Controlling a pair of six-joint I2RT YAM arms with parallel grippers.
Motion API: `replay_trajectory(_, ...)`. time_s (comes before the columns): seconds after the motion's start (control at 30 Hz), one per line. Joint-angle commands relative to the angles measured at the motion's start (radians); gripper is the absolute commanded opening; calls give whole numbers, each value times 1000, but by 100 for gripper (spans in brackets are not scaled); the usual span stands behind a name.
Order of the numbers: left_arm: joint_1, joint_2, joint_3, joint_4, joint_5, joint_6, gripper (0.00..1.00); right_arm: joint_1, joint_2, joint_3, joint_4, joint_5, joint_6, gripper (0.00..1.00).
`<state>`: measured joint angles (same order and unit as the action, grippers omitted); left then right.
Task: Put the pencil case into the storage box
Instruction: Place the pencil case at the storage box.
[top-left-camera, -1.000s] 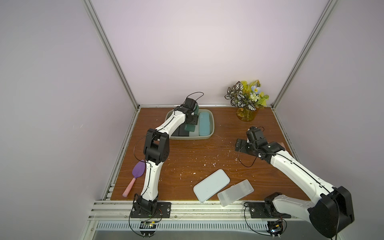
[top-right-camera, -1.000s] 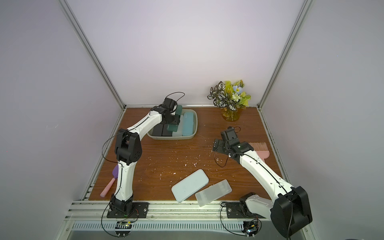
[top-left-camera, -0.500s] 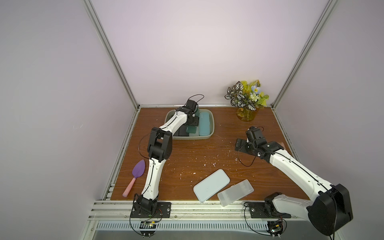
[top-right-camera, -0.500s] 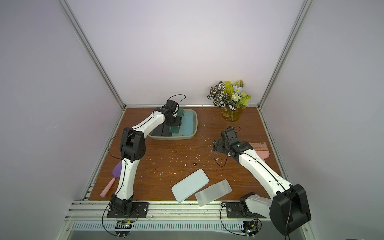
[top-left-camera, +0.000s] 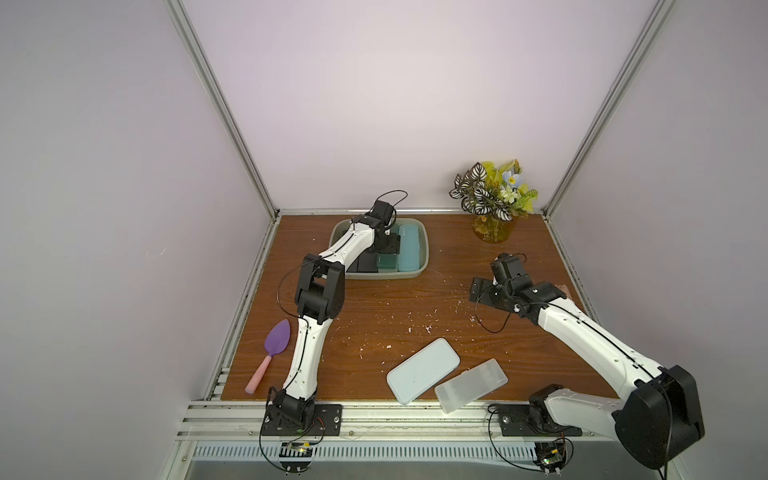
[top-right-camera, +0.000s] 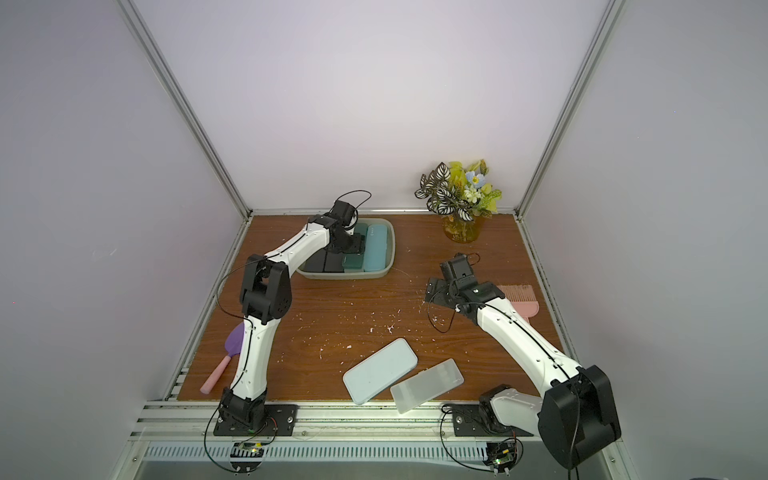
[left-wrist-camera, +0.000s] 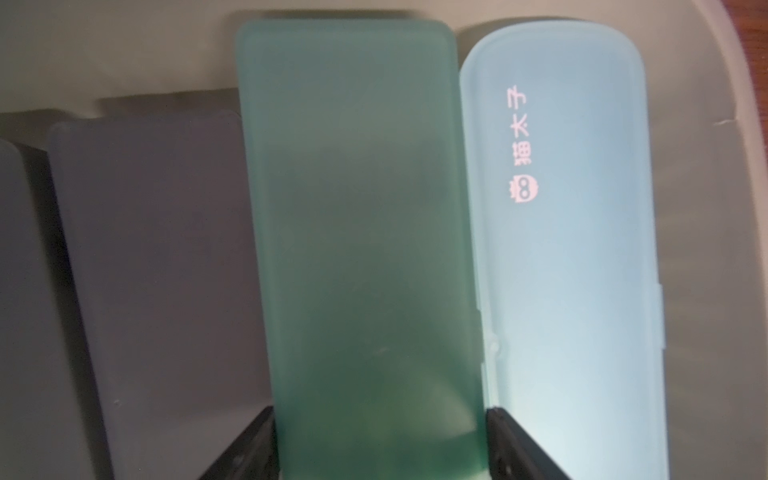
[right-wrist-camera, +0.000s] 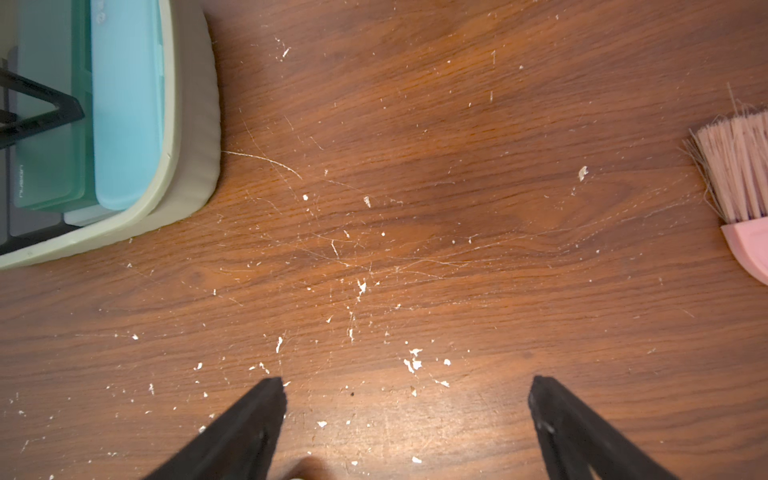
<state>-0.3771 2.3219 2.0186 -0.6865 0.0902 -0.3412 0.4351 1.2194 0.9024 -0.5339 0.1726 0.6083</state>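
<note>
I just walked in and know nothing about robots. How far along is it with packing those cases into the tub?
Done: dark grey cases and a light blue case lie in the storage box. In hand: the left fingers flank a green case lying there too; whether they grip it is unclear. Left: a pale blue case and a frosted case on the table; the right fingers hover open, empty.

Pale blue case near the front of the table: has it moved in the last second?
No. The pale blue case sits in the same place, beside the clear case at the table front edge.
</note>
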Motion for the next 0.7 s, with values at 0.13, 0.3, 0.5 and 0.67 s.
replay_trajectory(0.13,13,-15,-49,-24,59,-3,70,-4,-31,5,-4,-13,2,99)
replay_trajectory(0.3,9,-55,-94,-24,79,0,72,-4,-49,13,-49,-32,35,99)
replay_trajectory(0.5,14,-183,-161,-24,4,1,99,7,-127,-57,-141,-111,186,99)
replay_trajectory(0.67,15,-319,-203,-24,-51,-6,100,53,-207,-93,-238,-130,318,99)
